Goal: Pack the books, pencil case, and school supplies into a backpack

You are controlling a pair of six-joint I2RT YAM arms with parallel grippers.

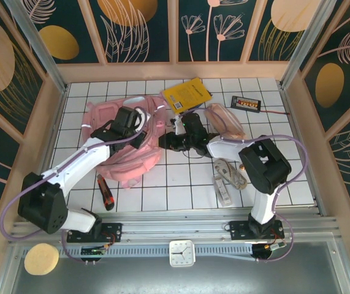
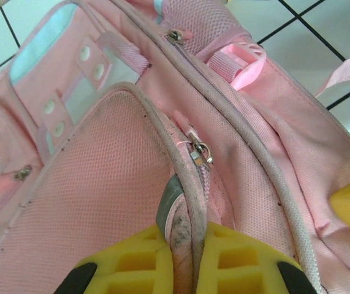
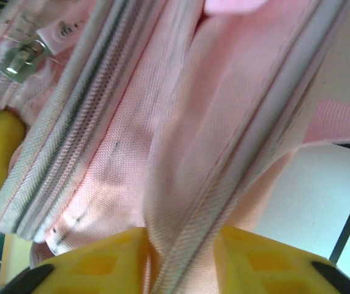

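The backpack (image 1: 132, 168) is lying on the white gridded bench (image 1: 181, 190) amid floral walls (image 1: 132, 30), left hand (image 2: 187, 242) clenching its zipper edge, right hand (image 3: 181, 248) straddling fabric, grip unclear.

The left arm (image 1: 76, 160) hides the backpack's (image 1: 130, 173) centre and 8 o'clock side. The yellow book's (image 1: 188, 95) print is too small to read. Whether the right gripper (image 3: 181, 260) clamps the seam is unclear.
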